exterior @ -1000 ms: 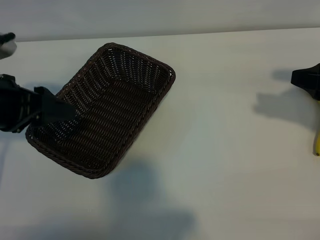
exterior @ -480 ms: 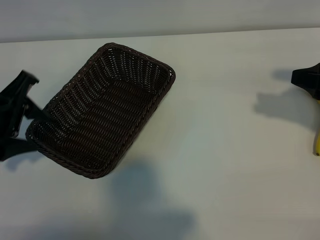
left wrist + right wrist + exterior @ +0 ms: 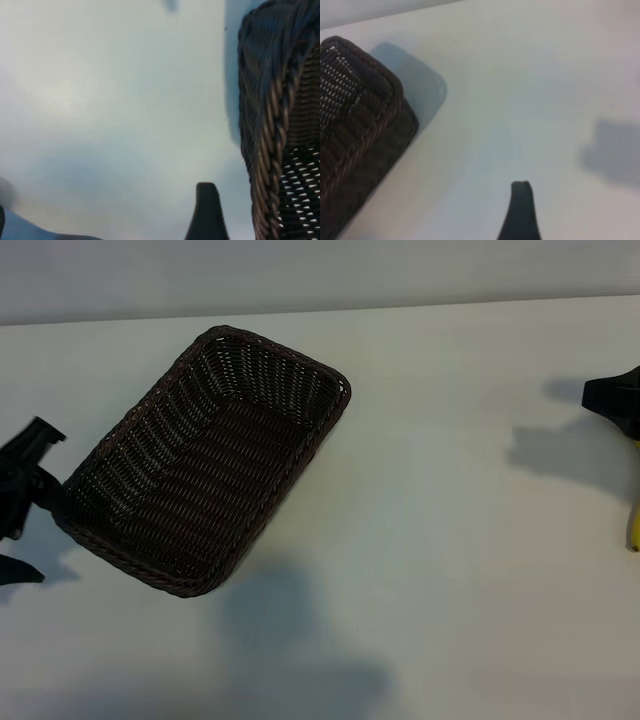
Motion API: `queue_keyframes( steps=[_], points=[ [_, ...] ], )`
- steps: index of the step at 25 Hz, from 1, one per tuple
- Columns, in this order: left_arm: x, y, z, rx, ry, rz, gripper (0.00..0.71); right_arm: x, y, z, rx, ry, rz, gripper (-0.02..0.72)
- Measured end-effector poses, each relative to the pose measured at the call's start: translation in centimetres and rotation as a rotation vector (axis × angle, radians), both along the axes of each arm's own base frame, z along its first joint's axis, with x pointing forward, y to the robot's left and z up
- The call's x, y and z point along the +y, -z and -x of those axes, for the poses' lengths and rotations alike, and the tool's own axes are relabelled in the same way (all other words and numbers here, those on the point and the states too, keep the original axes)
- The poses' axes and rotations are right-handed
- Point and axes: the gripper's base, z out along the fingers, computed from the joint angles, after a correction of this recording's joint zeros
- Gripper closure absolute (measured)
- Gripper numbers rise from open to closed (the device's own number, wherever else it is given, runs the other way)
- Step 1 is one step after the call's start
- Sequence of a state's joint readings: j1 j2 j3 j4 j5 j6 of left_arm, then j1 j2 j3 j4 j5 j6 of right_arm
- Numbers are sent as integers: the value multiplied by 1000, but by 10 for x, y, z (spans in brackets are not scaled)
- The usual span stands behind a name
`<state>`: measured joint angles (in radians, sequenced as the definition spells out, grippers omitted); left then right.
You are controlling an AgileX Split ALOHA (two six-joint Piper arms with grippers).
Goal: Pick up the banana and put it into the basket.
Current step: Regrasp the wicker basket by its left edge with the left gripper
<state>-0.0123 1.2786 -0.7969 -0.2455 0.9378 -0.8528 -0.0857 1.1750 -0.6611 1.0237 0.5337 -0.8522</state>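
Basket [image 3: 205, 460], empty, on table [image 3: 450, 570]; left gripper [image 3: 18, 505] spread at its nine o'clock; right gripper [image 3: 615, 400] spread, three o'clock edge, above banana [image 3: 634, 525].

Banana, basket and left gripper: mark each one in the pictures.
banana [image 3: 634, 528], exterior view, yellow end at the right edge.
basket [image 3: 205, 470], exterior view, woven floor.
left gripper [image 3: 28, 502], exterior view, between its open fingertips.
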Motion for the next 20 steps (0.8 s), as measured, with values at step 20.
queue_keyframes(
  steps=[20],
  points=[
    [-26, 21, -17, 4, 7, -42, 138, 0, 0, 0, 1, 0, -1, 119]
  ],
)
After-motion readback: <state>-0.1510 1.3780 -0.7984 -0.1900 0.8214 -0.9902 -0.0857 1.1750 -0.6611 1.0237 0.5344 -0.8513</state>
